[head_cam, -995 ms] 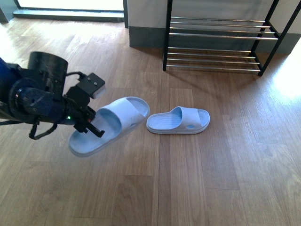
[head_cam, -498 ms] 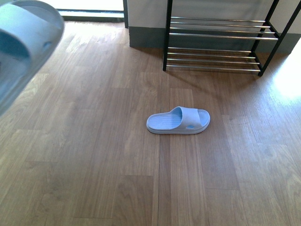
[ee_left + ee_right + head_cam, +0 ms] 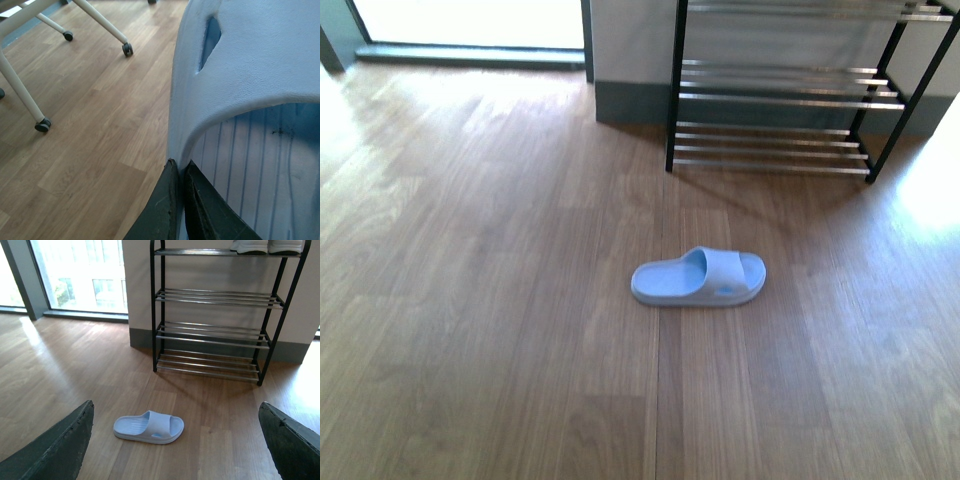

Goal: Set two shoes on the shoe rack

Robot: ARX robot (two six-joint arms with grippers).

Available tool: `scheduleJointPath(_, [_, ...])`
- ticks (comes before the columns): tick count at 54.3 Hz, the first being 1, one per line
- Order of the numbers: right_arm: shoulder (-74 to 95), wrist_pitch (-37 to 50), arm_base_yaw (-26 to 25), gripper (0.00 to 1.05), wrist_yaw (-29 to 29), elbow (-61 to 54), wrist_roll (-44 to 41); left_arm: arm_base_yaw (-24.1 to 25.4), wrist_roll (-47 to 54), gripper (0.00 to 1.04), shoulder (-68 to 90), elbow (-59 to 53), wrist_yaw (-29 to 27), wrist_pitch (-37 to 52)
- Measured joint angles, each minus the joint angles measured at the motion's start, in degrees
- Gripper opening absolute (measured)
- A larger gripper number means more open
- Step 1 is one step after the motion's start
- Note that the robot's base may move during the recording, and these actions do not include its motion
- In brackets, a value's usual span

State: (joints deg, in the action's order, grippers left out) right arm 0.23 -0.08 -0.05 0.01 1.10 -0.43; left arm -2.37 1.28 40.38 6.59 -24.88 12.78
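Observation:
My left gripper is shut on the side rim of a pale blue slide sandal, which fills the left wrist view above the wood floor. A second pale blue sandal lies flat on the floor in front of the black shoe rack; it also shows as the sandal in the right wrist view. My right gripper is open and holds nothing, well short of that sandal. On the rack's top tier stand two shoes; only their white soles show. Neither gripper shows in the front view.
White furniture legs on black castors stand on the floor near the held sandal. A bright floor-level window lies left of the rack. A grey-skirted wall runs behind the rack.
The left arm and its held sandal rose out of the front view. The front view has shifted, so the floor sandal and rack sit lower in it.

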Motion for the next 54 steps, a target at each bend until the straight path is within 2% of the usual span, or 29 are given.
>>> scheduleJointPath(5, [-0.02,0.0,0.02,0.96,0.0,0.0,0.0,0.22,-0.63,0.02,-2.86,-0.07,1.14,-0.2])
scheduleJointPath(8, [-0.02,0.0,0.0,0.96,0.0,0.0,0.0,0.74,-0.42,0.02,-3.39,0.09,2.67,2.84])
scheduleJointPath(17, [-0.02,0.0,0.0,0.95,0.0,0.0,0.0,2.47,-0.28,0.02,-1.2,0.09,2.43,6.75])
scheduleJointPath(26, [0.0,0.0,0.02,0.96,0.0,0.0,0.0,2.23,0.81,0.02,0.59,-0.85,-1.18,11.65])
scheduleJointPath(54, [-0.02,0.0,0.02,0.95,0.0,0.0,0.0,2.32,0.83,0.02,0.44,-0.85,-1.9,12.2])
